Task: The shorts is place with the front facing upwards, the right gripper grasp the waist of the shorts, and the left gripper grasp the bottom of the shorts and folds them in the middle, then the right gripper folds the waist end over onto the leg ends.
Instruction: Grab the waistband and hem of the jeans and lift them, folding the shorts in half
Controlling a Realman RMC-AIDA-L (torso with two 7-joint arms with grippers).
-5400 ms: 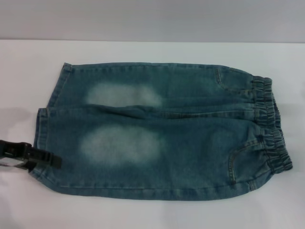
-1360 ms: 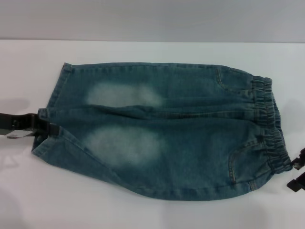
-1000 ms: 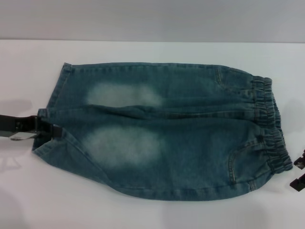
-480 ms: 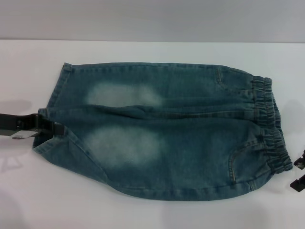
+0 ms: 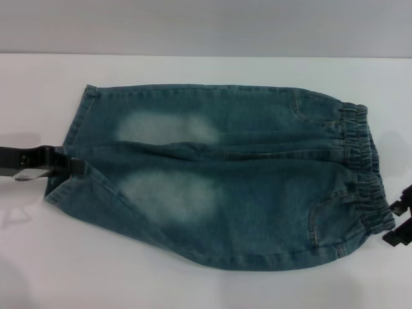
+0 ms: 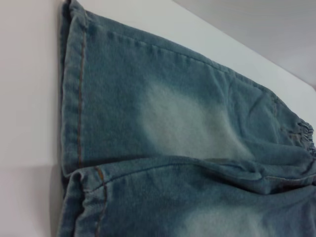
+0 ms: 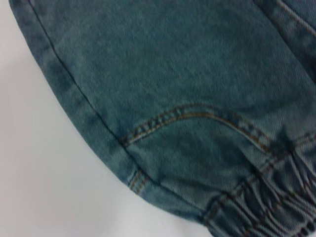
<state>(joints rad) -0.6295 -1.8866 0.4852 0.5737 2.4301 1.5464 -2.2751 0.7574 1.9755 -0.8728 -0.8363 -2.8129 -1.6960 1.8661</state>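
Your black left gripper (image 5: 69,165) is clamped on the blue-green denim shorts' (image 5: 225,174) hem; black right gripper (image 5: 400,222), fingers parted, sits just beside the gathered waistband (image 5: 367,170).

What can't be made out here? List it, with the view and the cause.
- Right gripper, head view: cut off by the picture's edge beside the waistband, so its fingers' state is unreadable.
- Left gripper, head view: fingertips merge with the shorts hem; grip unclear.
- Both wrist views: no fingers shown, only denim.
- Shorts' underside: hidden against the table.
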